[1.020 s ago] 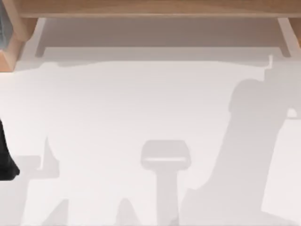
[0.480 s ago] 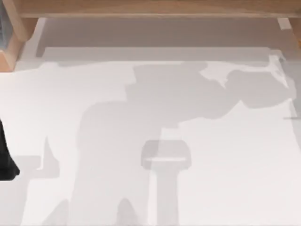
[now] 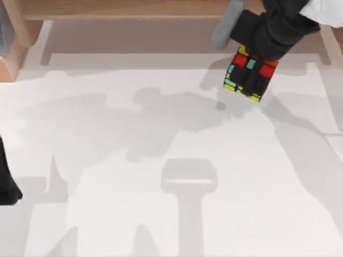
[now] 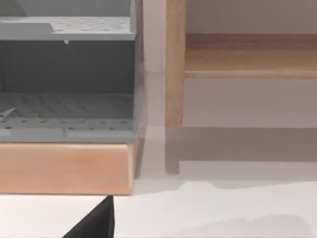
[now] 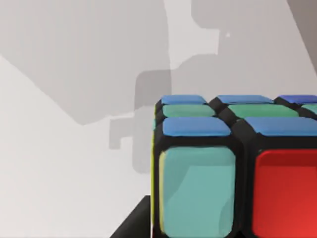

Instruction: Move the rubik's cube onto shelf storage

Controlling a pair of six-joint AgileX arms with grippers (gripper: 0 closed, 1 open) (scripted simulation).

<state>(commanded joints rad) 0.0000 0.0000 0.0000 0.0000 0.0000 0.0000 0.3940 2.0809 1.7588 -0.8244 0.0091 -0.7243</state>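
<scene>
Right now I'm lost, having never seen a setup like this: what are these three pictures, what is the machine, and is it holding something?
This is a simulated table with two robot arms, each ending in a two-finger gripper. The top view looks straight down on the white table. There the right gripper, dark, sits near the far right and is shut on the cube, which hangs tilted above the table, just in front of the wooden shelf along the far edge. The right wrist view comes from a camera on that arm, so the cube looms close, with blue, teal and red tiles. The left wrist view comes from the other arm, parked at the left edge; it faces the shelf's post and a grey rack on a wooden base.
</scene>
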